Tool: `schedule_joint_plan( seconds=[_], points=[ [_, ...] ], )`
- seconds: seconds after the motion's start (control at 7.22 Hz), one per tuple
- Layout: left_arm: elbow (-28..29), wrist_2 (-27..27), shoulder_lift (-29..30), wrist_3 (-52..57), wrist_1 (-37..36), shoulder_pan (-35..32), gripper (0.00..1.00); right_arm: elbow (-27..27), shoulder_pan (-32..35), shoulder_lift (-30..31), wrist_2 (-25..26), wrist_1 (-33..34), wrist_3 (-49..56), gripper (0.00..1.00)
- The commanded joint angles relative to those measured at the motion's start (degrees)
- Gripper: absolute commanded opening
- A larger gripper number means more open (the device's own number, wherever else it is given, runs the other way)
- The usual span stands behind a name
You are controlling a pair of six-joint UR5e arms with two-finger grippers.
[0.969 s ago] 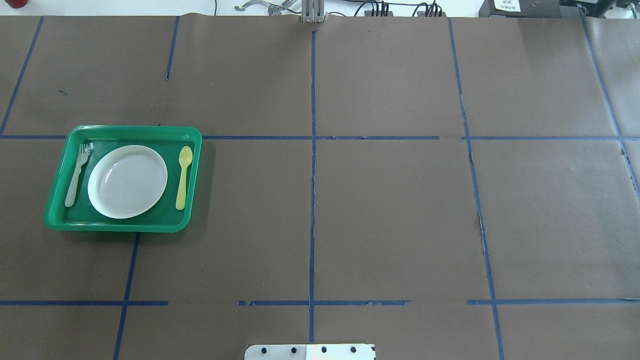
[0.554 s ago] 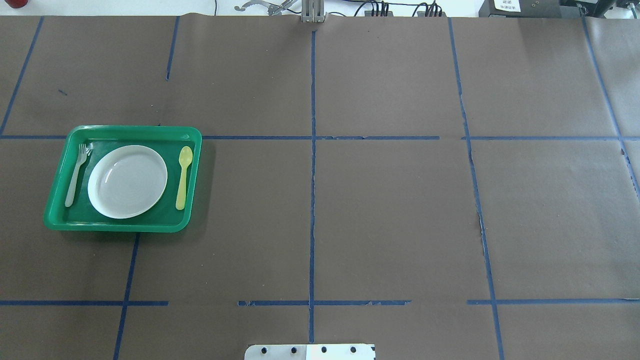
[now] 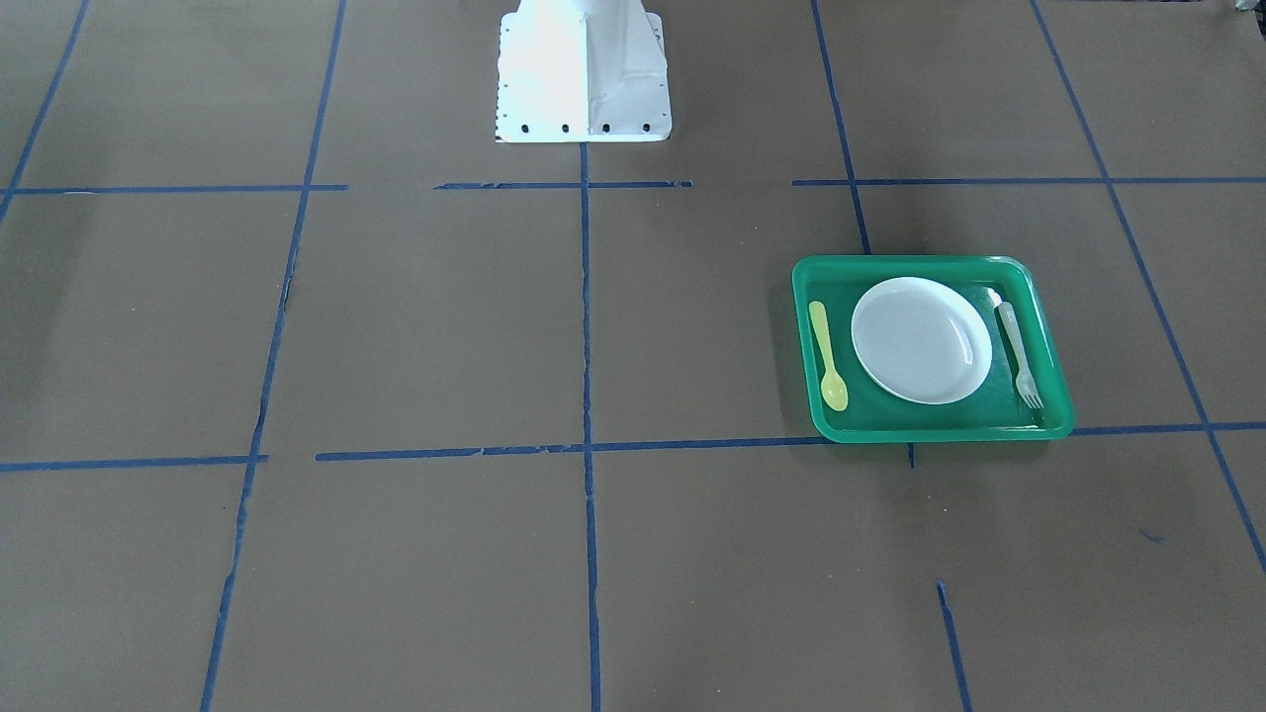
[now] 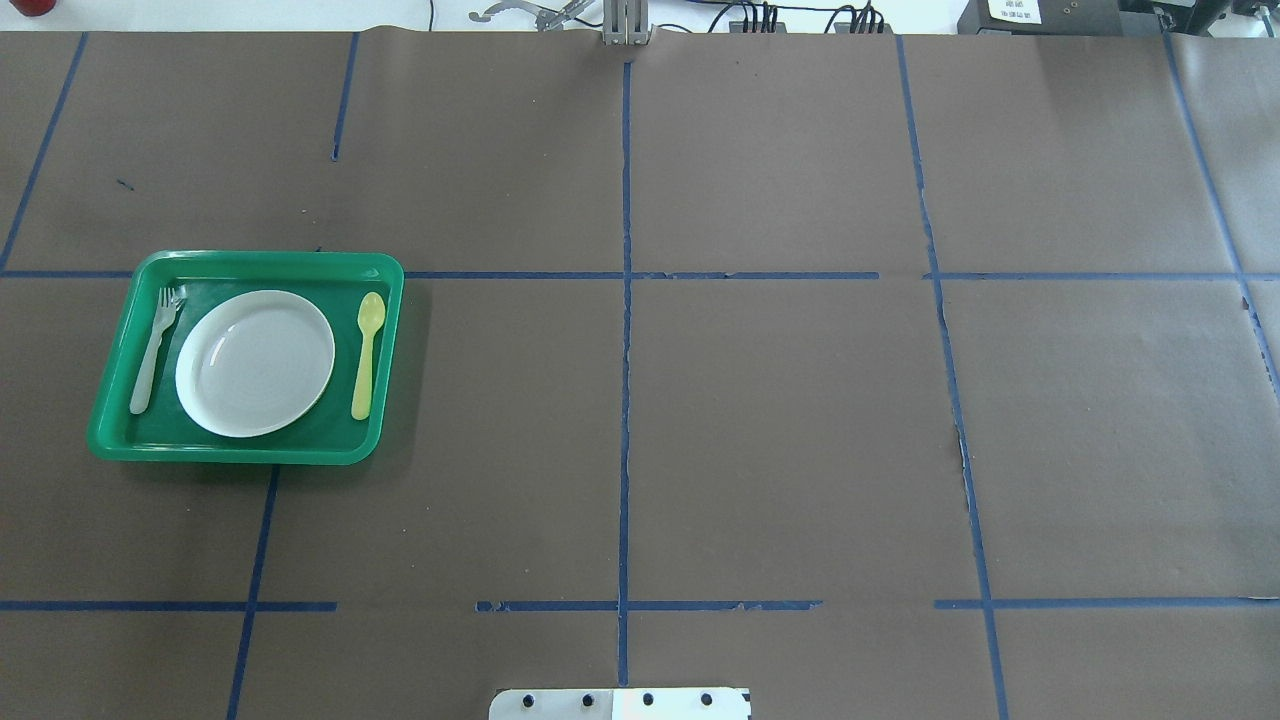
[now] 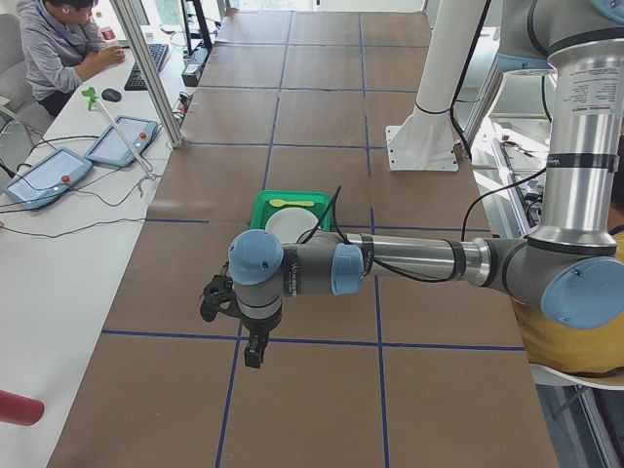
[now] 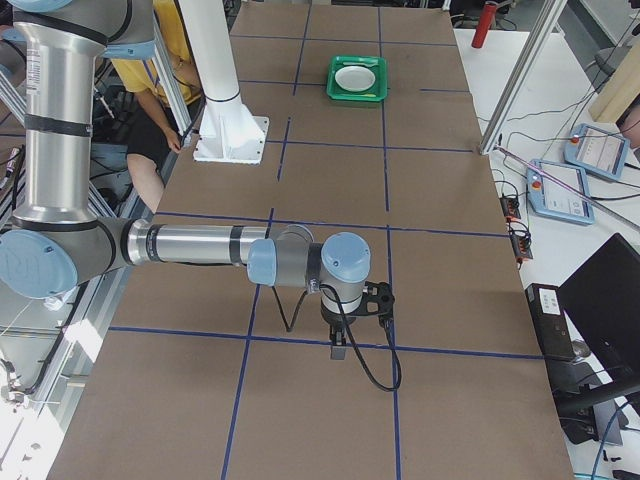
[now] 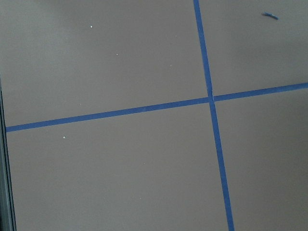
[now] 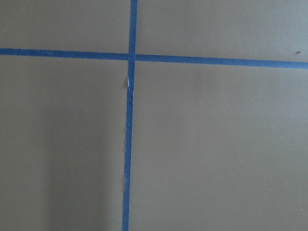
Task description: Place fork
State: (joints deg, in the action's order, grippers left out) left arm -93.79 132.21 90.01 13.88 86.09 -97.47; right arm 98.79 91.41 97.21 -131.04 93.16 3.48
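Brown paper marked with a grid of blue tape covers the desk [image 4: 760,450]. Nearest the robot, the pale base plate [image 4: 620,703] sits on the paper.

Both arms hold their grippers high over the paper, well apart from everything else. The left end effector [image 5: 252,356] and the right end effector [image 6: 337,352] each point down over bare paper. They show only in the side views, so I cannot tell whether either is open or closed. Neither seems to carry anything.

Further out, on the robot's left, is a green tray [image 4: 250,258]. A white plate [image 4: 255,362] sits in its middle. The fork [image 4: 153,352] lies flat in the tray on the plate's left, handle toward the robot, tines away. A yellow spoon [image 4: 365,350] lies on the plate's right. The placing looks done.

The risks lie in any further move. The fork sits in a narrow strip between the tray wall and the plate, so fingers coming down there could strike either one. It looks thin and light, and a glancing touch could flick it out. An arm sweeping low could catch the rim and shove the tray.

Beyond, cables [image 4: 760,18] line the far edge.
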Motion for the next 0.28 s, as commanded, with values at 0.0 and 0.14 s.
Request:
schedule_joint_plan(
  seconds=[0.0, 0.14],
  points=[
    [-0.16, 0.07, 0.34, 0.00, 0.04, 0.00, 1.00, 0.00, 0.00, 0.00, 0.00, 0.00, 0.04, 1.00],
    [-0.25, -0.02, 0.43, 0.00, 0.05, 0.00, 1.00, 0.00, 0.00, 0.00, 0.00, 0.00, 0.04, 1.00]
  ],
)
